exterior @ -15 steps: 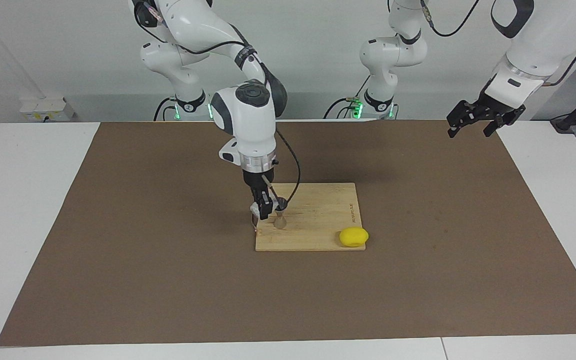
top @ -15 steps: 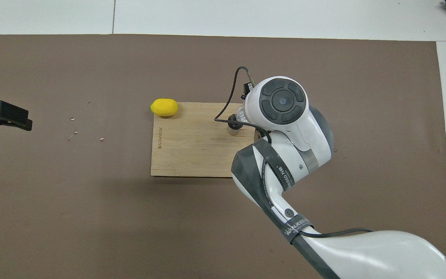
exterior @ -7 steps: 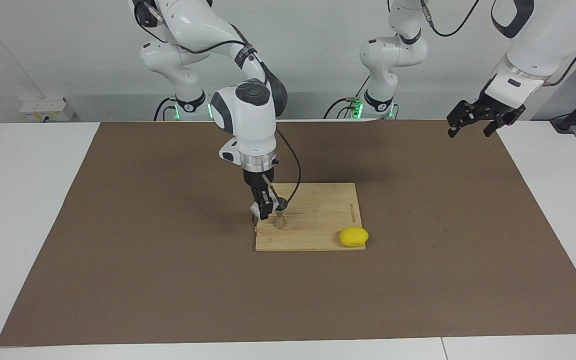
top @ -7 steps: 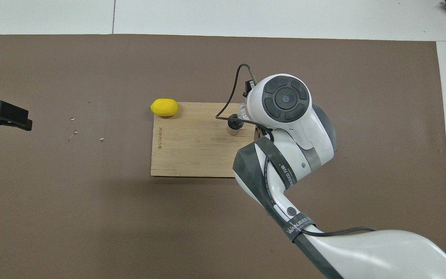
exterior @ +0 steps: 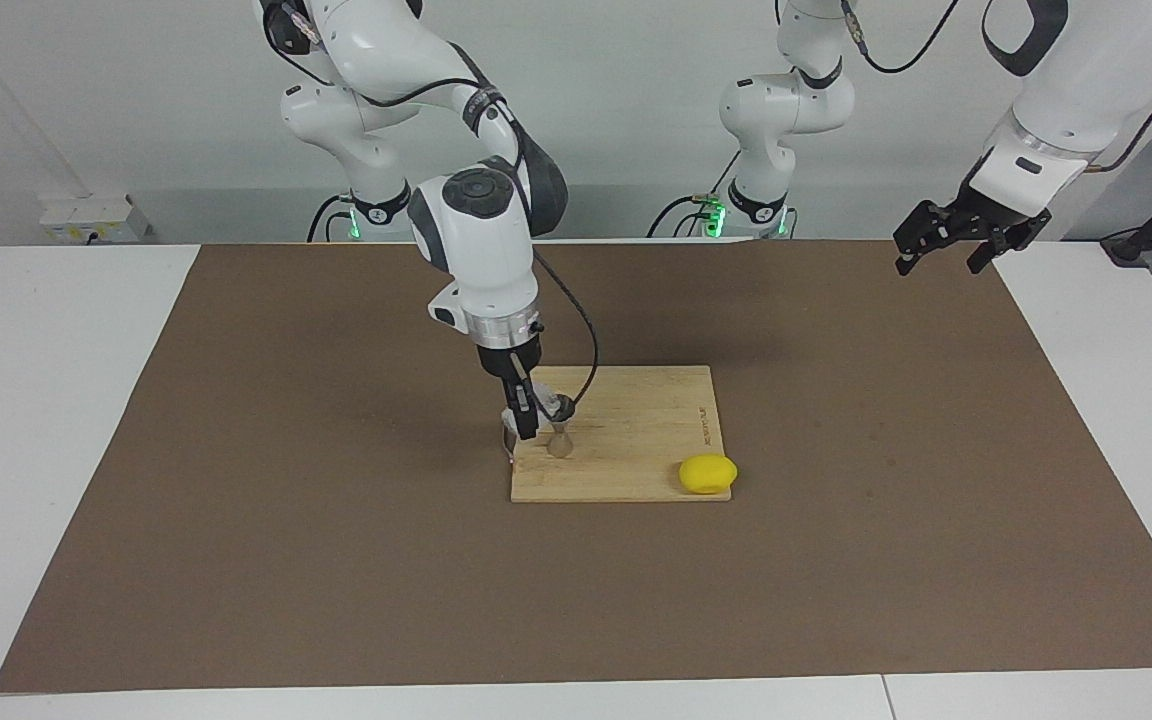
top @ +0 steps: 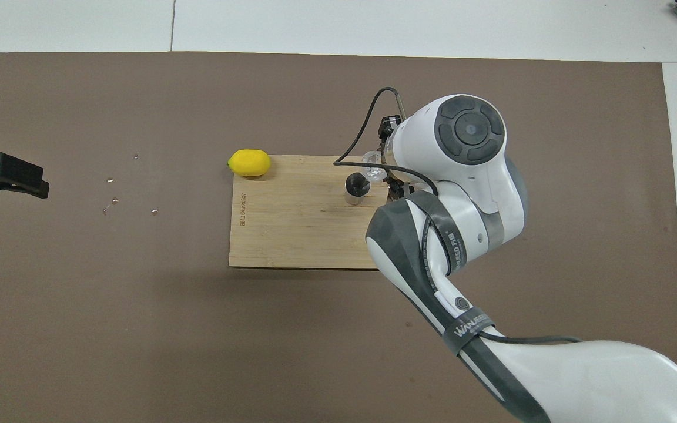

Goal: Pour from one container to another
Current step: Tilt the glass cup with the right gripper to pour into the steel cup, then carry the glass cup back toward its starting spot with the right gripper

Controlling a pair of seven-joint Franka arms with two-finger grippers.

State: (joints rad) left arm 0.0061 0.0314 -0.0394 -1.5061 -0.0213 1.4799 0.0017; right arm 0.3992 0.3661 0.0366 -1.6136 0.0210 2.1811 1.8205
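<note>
Tumbler [exterior: 519, 415] tilts over the jigger [exterior: 560, 440], clamped in the right gripper [exterior: 524, 420] fingers. Left gripper [exterior: 946, 245] waits, fingers spread, empty.

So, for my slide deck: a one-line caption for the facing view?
Right gripper tips a glass tumbler over a steel jigger on the cutting board; left gripper waits.

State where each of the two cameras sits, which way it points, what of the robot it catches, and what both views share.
Facing view: high across the table, looking at the robots; both arm bases show, the right gripper tilts the glass tumbler over the jigger, and the left gripper waits open over the mat's corner.
Overhead view: high above the robots' end, looking steeply down; the right arm enters from below, and only the left gripper shows of the other arm.
Shared: cutting board, lemon, jigger, tumbler.
</note>
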